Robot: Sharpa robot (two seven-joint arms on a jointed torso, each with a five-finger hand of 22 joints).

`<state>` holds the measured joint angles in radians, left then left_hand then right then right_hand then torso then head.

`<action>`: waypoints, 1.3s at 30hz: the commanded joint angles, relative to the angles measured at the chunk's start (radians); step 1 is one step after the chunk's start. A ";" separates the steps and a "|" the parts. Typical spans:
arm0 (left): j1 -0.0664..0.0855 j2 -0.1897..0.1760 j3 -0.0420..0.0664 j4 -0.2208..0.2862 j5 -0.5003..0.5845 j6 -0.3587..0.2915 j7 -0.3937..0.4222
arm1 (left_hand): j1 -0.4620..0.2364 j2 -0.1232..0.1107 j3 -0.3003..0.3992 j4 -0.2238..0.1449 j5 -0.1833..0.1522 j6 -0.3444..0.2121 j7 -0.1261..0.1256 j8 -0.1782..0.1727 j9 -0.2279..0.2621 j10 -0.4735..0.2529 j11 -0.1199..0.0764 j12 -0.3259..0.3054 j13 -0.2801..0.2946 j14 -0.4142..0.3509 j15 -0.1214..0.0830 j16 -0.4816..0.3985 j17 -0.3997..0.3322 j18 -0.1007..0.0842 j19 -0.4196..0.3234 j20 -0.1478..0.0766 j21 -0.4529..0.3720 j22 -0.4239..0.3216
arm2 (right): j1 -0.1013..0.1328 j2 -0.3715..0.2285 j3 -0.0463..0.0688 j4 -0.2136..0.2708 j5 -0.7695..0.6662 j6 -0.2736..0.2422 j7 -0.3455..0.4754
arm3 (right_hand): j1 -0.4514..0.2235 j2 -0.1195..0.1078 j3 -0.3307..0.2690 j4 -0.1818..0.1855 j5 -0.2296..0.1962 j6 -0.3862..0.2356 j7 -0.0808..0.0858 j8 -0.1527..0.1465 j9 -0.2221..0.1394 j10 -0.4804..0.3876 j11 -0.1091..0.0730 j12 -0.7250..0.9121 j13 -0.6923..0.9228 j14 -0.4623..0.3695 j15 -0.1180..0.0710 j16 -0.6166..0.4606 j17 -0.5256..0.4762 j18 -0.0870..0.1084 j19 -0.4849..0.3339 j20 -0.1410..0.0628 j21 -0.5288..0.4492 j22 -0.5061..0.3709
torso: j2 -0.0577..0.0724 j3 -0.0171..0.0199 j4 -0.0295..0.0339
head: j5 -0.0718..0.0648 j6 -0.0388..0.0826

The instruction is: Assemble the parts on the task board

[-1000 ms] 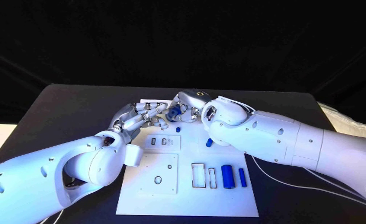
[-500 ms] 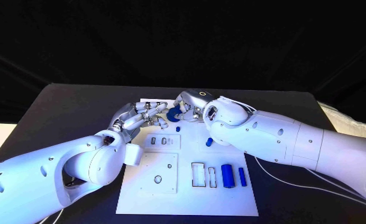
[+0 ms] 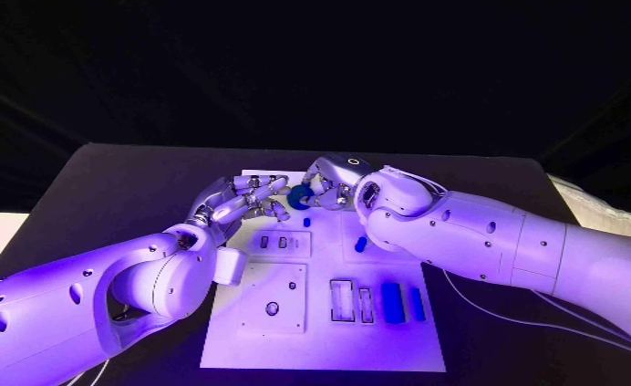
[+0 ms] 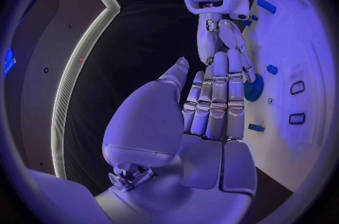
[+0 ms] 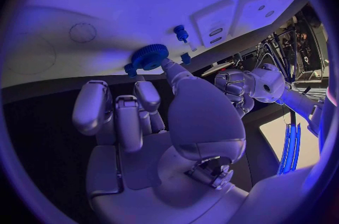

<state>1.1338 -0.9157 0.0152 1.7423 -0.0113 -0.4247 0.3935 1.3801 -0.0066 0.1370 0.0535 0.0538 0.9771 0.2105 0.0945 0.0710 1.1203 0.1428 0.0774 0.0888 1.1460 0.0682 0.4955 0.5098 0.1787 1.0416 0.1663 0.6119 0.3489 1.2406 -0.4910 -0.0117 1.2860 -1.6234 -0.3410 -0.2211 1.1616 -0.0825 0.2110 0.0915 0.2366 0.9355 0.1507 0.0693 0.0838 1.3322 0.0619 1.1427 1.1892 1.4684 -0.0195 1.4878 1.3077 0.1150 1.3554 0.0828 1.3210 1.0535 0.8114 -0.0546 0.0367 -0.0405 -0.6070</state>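
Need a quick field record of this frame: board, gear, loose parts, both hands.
board: white task board, middle of the black table
gear: blue gear at the board's far end, between the two hands
loose parts: blue pieces near the board's right edge
left hand: left hand by the gear, fingers straight; contact unclear
right hand: right hand, one fingertip at the gear's rim; grip unclear

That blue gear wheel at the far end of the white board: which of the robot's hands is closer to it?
Right. The right hand touches the blue gear with a fingertip; the left hand sits just beside it, contact unclear.
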 commanded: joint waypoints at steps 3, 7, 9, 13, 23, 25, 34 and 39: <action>0.001 -0.005 0.001 0.001 0.000 0.019 0.007 | 0.001 0.006 0.002 -0.001 0.006 -0.005 0.002 -0.006 0.000 -0.010 0.000 -0.004 0.001 -0.010 0.001 0.003 0.001 0.001 -0.007 0.003 0.006 0.001 | -0.001 -0.067 0.004 0.056 0.101 -0.073 0.068 | 0.020 0.011 0.002 -0.001 0.023 0.013 -0.001 0.001 0.002 0.024 -0.002 0.033 0.028 0.072 0.002 0.001 0.107 -0.017 0.004 0.003 0.006 0.006 | -0.002 0.0016 -0.0044 | 0.003 0.002; 0.001 -0.011 0.001 0.001 0.000 0.019 0.008 | 0.001 0.006 0.002 -0.001 0.006 -0.005 0.002 -0.006 0.000 -0.010 0.000 -0.004 0.001 -0.010 0.001 0.003 0.001 0.001 -0.007 0.003 0.006 0.001 | 0.009 -0.158 0.011 0.116 0.201 -0.106 0.173 | 0.060 0.012 0.009 -0.021 0.024 0.010 0.000 -0.003 0.001 0.029 -0.002 0.047 0.042 0.074 0.002 0.005 0.113 -0.018 0.006 0.002 0.009 0.012 | -0.005 0.0037 -0.0145 | 0.003 0.009; 0.001 -0.013 0.001 -0.002 0.000 0.018 0.009 | 0.001 0.006 0.003 -0.002 0.006 -0.006 0.002 -0.006 -0.001 -0.011 0.000 -0.004 0.001 -0.010 0.001 0.004 0.001 0.001 -0.008 0.003 0.008 0.002 | 0.018 -0.209 0.013 0.142 0.252 -0.123 0.233 | 0.078 0.009 0.012 -0.034 0.024 0.007 0.002 -0.005 0.000 0.030 -0.001 0.051 0.046 0.074 0.002 0.007 0.117 -0.019 0.007 0.002 0.011 0.015 | -0.009 0.0068 -0.0227 | 0.005 0.008; 0.001 -0.009 0.000 -0.011 -0.001 0.021 0.010 | 0.001 0.005 0.004 -0.003 0.006 -0.006 0.003 -0.006 -0.001 -0.011 0.000 -0.004 0.001 -0.012 0.001 0.003 0.000 0.001 -0.010 0.003 0.008 0.003 | 0.030 -0.312 0.015 0.190 0.324 -0.121 0.336 | 0.104 0.001 0.014 -0.053 0.029 0.014 0.001 -0.002 0.002 0.031 -0.002 0.054 0.050 0.076 0.002 0.012 0.126 -0.020 0.008 0.003 0.015 0.022 | -0.018 0.0141 -0.0353 | 0.003 0.012; -0.002 0.007 0.000 -0.040 -0.001 0.044 0.007 | -0.005 0.003 0.015 -0.007 0.006 -0.007 0.004 -0.005 0.000 -0.013 0.003 -0.003 0.001 -0.034 0.006 -0.024 -0.012 0.002 -0.039 0.008 0.002 0.003 | 0.023 -0.428 0.011 0.151 0.370 -0.053 0.413 | 0.118 -0.013 0.002 -0.067 0.003 0.011 0.002 -0.005 0.000 0.022 -0.001 0.038 0.039 0.075 0.003 0.012 0.128 -0.020 0.005 0.004 0.015 0.022 | -0.035 0.0293 -0.0480 | 0.001 0.007; -0.003 0.009 0.000 -0.046 -0.001 0.050 0.005 | -0.008 0.003 0.020 -0.009 0.006 -0.008 0.005 -0.004 0.000 -0.015 0.004 -0.003 0.001 -0.042 0.008 -0.045 -0.023 0.002 -0.052 0.010 -0.009 -0.002 | 0.014 -0.434 0.010 0.125 0.372 -0.048 0.417 | 0.121 -0.014 0.001 -0.069 0.001 0.009 0.002 -0.005 0.000 0.017 0.000 0.029 0.032 0.075 0.004 0.011 0.126 -0.020 0.004 0.004 0.013 0.019 | -0.038 0.0303 -0.0505 | 0.000 0.007; -0.004 0.015 -0.001 -0.047 -0.001 0.063 0.004 | -0.017 0.002 0.042 -0.019 0.006 -0.008 0.003 -0.002 0.000 -0.017 0.006 -0.002 -0.002 -0.047 0.015 -0.145 -0.068 0.004 -0.075 0.020 -0.069 -0.043 | -0.028 -0.410 0.007 0.041 0.399 -0.035 0.419 | 0.128 -0.016 -0.010 -0.071 -0.006 -0.027 0.009 -0.008 -0.008 -0.024 0.005 -0.040 -0.023 0.070 0.008 0.002 0.111 -0.015 -0.011 0.007 -0.001 -0.007 | -0.038 0.0315 -0.0491 | -0.002 0.001; -0.005 0.017 -0.001 -0.045 -0.001 0.065 0.006 | -0.022 -0.001 0.053 -0.024 0.006 -0.007 0.004 -0.001 0.000 -0.017 0.007 -0.002 -0.005 -0.046 0.020 -0.192 -0.086 0.004 -0.085 0.025 -0.102 -0.066 | -0.045 -0.388 0.007 0.006 0.401 -0.024 0.417 | 0.130 -0.016 -0.011 -0.072 -0.006 -0.028 0.009 -0.008 -0.008 -0.023 0.005 -0.039 -0.022 0.070 0.008 0.002 0.111 -0.015 -0.011 0.007 -0.001 -0.007 | -0.037 0.0302 -0.0477 | -0.003 -0.001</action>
<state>1.1294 -0.9010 0.0144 1.6943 -0.0113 -0.3887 0.3924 1.3680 -0.0081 0.1841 0.0287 0.0538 0.9734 0.2141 0.0945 0.0710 1.1096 0.1462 0.0774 0.0852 1.1008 0.0843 0.3078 0.4253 0.1789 0.9643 0.1898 0.5131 0.2853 1.1977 -0.8833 -0.0054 1.3000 -1.2356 -0.3895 0.1815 1.2837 -0.0991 0.2071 0.0204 0.2343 0.9155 0.1594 0.0633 0.0766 1.3159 0.0638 1.1073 1.1668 1.4684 -0.0196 1.4938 1.3074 0.1152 1.3498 0.0878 1.3249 1.0475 0.7741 -0.0233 -0.0123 -0.0430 -0.6076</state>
